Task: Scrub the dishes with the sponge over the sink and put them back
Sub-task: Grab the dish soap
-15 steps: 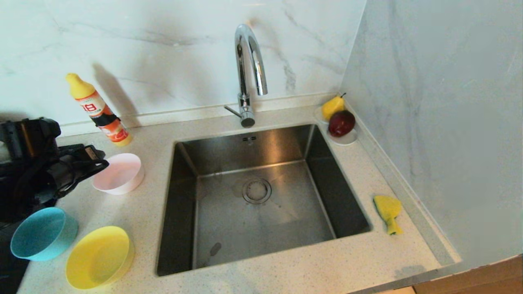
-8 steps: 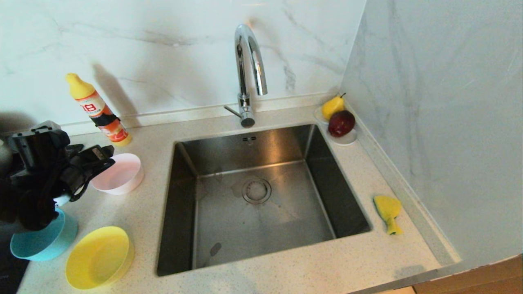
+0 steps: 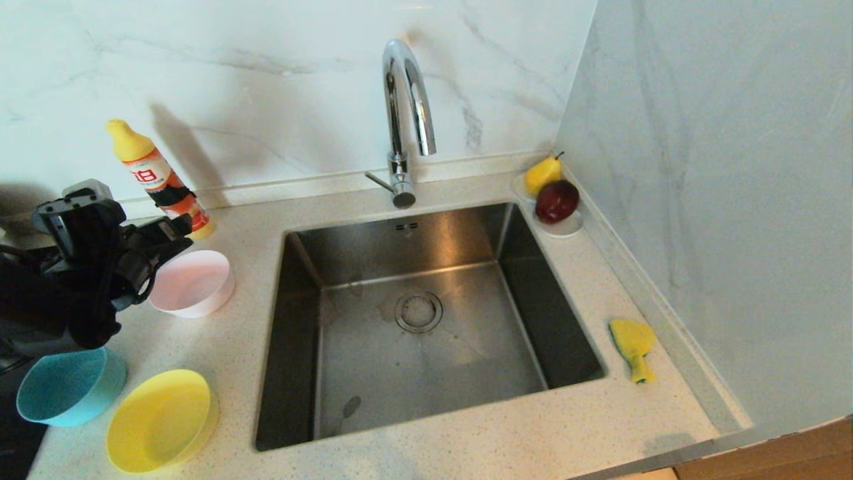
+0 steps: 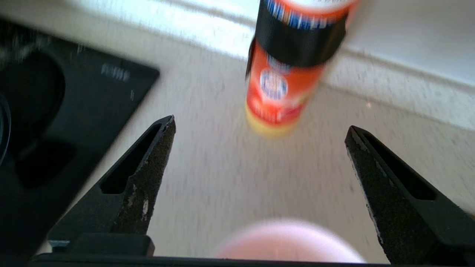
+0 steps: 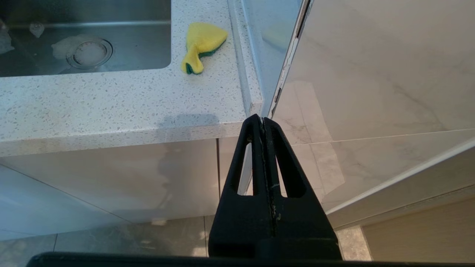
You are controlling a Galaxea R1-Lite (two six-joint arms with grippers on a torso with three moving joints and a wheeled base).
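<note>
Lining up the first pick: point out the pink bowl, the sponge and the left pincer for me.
pink bowl (image 3: 193, 280): head view, inner floor.
sponge (image 3: 632, 339): head view, yellow top face.
left pincer (image 4: 259, 155): left wrist view, midway between its open fingertips.

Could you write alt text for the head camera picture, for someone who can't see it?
A steel sink set in a speckled counter, with the robot's open left gripper above a pink bowl beside it. Blue and yellow bowls sit nearer; a sponge lies on the opposite side.
</note>
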